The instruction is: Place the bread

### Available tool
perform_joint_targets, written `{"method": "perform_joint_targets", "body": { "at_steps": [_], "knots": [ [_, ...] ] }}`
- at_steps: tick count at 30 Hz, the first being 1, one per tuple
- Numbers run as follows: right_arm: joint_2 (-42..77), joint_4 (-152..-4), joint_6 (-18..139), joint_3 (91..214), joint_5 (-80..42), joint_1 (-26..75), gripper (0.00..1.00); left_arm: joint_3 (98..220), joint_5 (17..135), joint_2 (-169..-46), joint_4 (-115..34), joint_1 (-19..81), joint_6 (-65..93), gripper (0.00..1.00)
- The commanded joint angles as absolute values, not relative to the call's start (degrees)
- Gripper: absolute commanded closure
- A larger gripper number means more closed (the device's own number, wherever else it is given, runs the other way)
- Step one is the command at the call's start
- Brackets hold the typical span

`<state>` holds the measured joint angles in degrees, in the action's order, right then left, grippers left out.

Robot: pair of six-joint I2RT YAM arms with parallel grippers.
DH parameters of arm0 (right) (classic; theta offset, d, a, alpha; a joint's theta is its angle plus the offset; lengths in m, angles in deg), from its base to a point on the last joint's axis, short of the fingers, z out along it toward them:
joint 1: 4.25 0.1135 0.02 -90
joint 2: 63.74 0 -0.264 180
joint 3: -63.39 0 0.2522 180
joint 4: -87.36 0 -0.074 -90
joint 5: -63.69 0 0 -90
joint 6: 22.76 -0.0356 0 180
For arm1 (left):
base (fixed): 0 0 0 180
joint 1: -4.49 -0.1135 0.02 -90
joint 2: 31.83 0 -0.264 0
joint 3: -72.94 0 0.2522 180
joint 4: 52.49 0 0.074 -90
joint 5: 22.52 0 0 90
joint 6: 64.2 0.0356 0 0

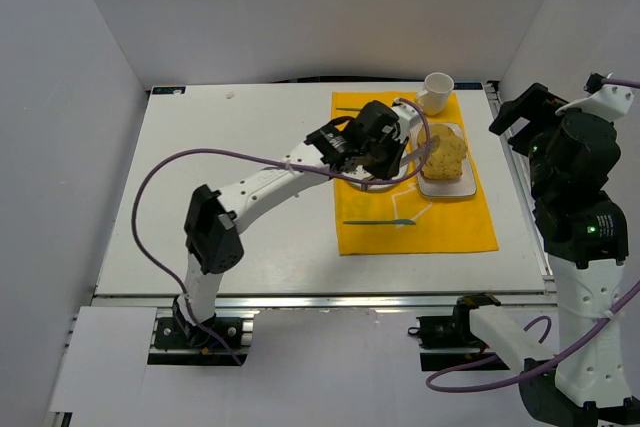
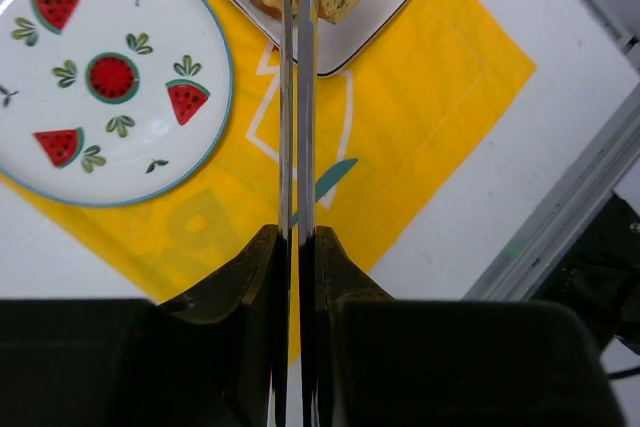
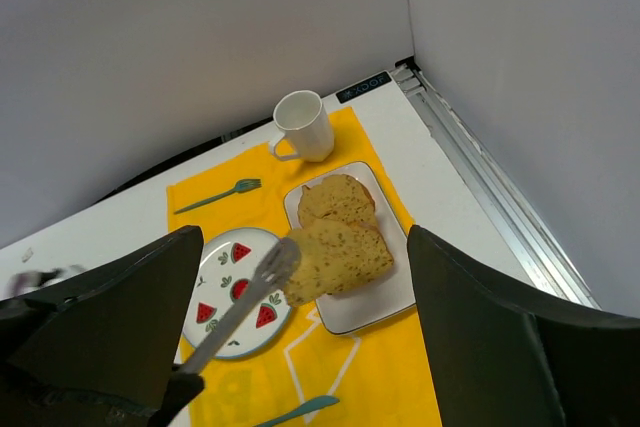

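Bread slice (image 3: 340, 259), golden-tan, rounded, flecked with dark specks and browner at the crust, is held up above a white rectangular tray (image 3: 375, 319). One corner seems to reach past the tray's 9 o'clock edge. Other slices (image 3: 338, 197) lie behind it at 12 o'clock.

Two thin, shiny metal tongs (image 2: 298, 127) run nearly together up to the slice. I judge they pinch it, though the tips sit at the frame's edge. My left gripper (image 2: 298, 247) is pressed together on the tongs' handles. My right gripper (image 1: 522, 115), off the table at 3 o'clock, has its fingers spread wide and holds nothing.

The step in hand looks like carrying the slice toward 9 o'clock, onto the round plate (image 2: 205, 42). That plate is glossy, blue-rimmed and painted with watermelon wedges.

To do it well I would use an even squeeze, since the crumb looks soft and may tear. I would lift clear of the tray's raised lip, travel level, lower flat over the plate's centre, then open.

All of this rests on a matte yellow placemat (image 2: 440, 77). A smooth white cup (image 3: 305, 125) stands at the tray's 12 o'clock.
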<state>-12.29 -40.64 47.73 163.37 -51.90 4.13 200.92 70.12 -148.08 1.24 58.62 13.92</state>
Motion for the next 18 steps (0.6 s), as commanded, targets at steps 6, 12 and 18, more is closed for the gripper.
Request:
{"method": "perform_joint_targets", "body": {
  "at_steps": [6, 12, 18],
  "knots": [
    [-12.76, -45.22, 46.59, 161.97, -49.43, 4.28, 0.11, 184.06, 58.61, -131.44, -4.09, 55.92, 4.03, 1.00],
    [-12.58, -45.84, 44.04, 159.51, -46.62, 4.36, 0.11, 172.04, 64.32, -126.48, -17.03, 47.21, -6.46, 1.00],
    [-12.23, -45.84, 43.68, 158.54, -45.30, 4.36, 0.11, 176.08, 66.77, -133.60, -13.77, 47.12, -5.40, 1.00]
  ]
}}
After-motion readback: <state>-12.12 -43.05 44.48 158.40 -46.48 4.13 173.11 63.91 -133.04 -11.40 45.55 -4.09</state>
